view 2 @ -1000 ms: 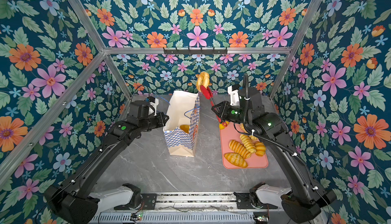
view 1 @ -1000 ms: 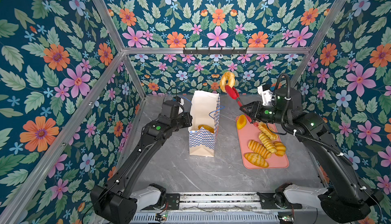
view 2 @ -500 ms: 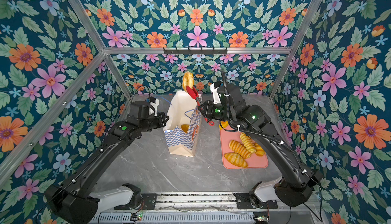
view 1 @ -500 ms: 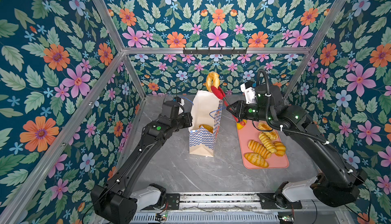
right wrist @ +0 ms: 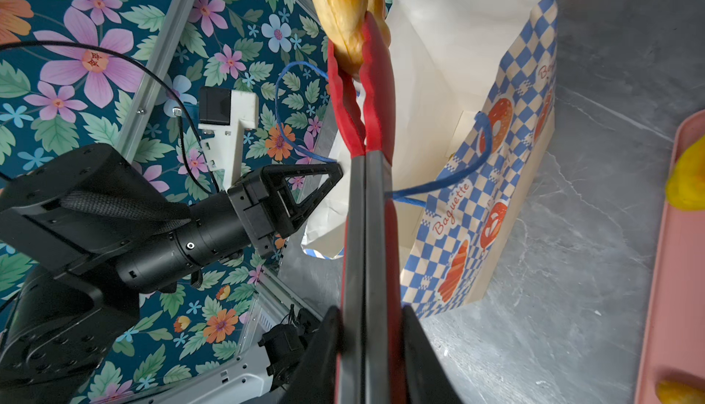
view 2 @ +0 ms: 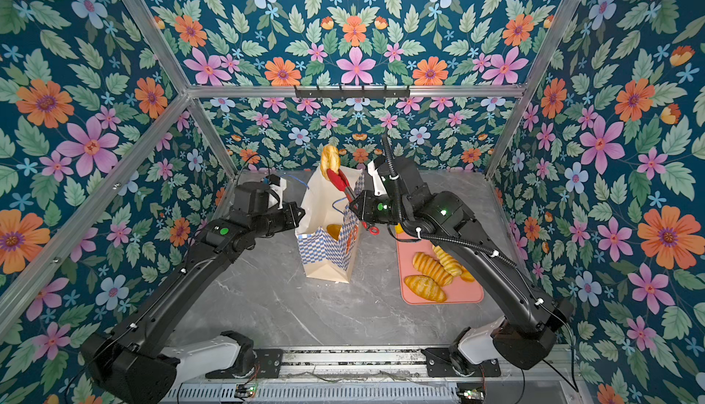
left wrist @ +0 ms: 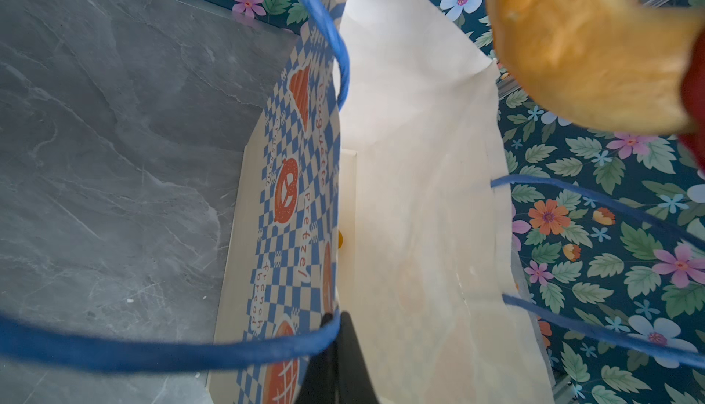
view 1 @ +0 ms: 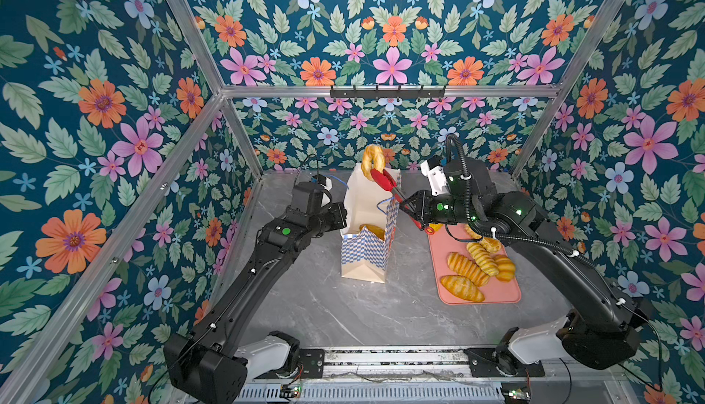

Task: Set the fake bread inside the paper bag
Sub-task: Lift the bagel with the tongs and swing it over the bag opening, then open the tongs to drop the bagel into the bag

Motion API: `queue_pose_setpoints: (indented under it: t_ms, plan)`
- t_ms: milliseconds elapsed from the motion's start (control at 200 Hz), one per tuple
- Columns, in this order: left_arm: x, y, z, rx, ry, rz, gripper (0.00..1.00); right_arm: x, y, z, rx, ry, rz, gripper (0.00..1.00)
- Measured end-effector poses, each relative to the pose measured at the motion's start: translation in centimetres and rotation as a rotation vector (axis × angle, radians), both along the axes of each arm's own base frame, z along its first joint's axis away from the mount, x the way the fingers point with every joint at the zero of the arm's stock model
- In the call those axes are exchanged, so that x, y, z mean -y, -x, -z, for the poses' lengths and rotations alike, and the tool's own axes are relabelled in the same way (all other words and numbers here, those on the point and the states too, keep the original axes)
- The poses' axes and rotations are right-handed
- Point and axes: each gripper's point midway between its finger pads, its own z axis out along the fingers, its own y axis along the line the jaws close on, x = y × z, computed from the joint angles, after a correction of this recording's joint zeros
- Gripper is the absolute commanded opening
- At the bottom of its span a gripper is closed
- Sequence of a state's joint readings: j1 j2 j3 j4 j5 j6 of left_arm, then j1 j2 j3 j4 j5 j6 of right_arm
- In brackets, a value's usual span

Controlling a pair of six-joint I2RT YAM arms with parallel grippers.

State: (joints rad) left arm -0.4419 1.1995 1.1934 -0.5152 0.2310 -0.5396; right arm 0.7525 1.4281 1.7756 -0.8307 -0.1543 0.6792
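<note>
In the left wrist view my tongs [left wrist: 699,93] show only as a red blur, the ring doughnut [left wrist: 587,47] cropped and soft. The paper bag [view 1: 364,261] hides most of the pastry [view 1: 372,230] inside.

On the grey marbled counter [view 1: 343,314] a pink tray [view 1: 509,294] is laid flat, right of centre. Red-tipped tongs [view 1: 384,181] are seen raised, tilted. A black hook rail [view 1: 387,91] is fixed to the aluminium crossbar [view 1: 267,91].
</note>
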Motion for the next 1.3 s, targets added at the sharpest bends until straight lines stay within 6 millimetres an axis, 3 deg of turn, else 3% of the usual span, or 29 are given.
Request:
queue_pose_setpoints:
  t_ms: [325,640,870,1300]
  plan:
    - [0.0,0.0,0.1,0.000,0.003,-0.002,0.03,0.1,0.2,2.7,-0.053,0.052,0.006,0.29]
    - [0.0,0.0,0.0,0.000,0.003,-0.001,0.03,1.7,0.8,5.0,-0.082,0.120,0.043,0.39]
    - [0.1,0.0,0.0,0.001,0.005,0.001,0.03,1.9,0.8,5.0,-0.074,0.128,0.050,0.51]
    - [0.0,0.0,0.1,0.003,0.005,0.000,0.07,1.7,0.4,3.5,-0.043,0.103,0.050,0.48]
